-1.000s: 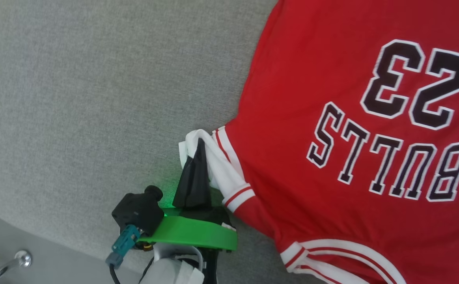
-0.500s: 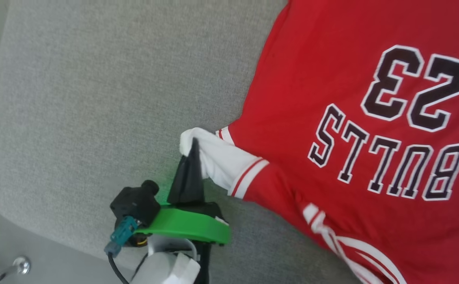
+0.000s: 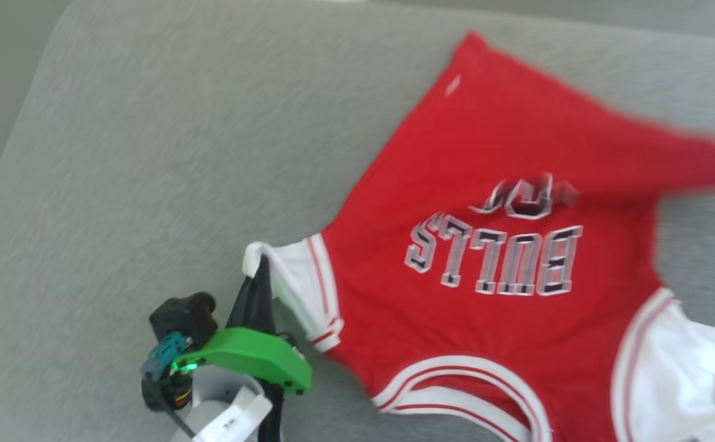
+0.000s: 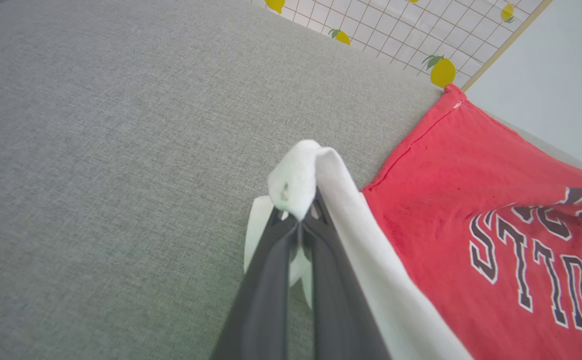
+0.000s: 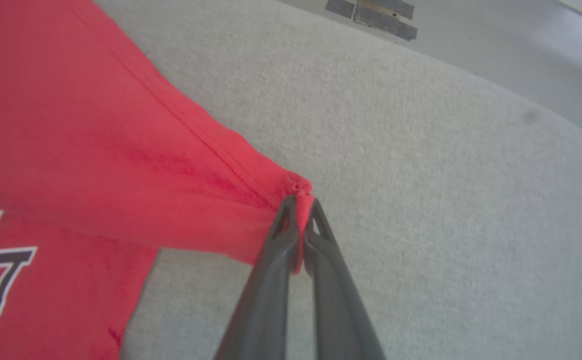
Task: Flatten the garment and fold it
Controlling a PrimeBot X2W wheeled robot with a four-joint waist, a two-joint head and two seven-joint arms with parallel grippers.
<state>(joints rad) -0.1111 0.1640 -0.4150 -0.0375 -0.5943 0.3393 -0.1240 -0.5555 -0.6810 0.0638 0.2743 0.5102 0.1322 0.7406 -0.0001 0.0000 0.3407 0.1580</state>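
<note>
Garment (image 3: 486, 331) lies print-up on the grey bench (image 3: 148, 153), skewed and partly drawn taut. Left pincer (image 3: 261, 270) is pressed together on the white near-left sleeve (image 3: 296, 276). Right pincer (image 5: 298, 202) is pinching a red corner (image 5: 271, 185) at the far right. Assessment: flattening is under way, with lifted cloth hiding most of the numerals. Folding is not yet begun.
</note>
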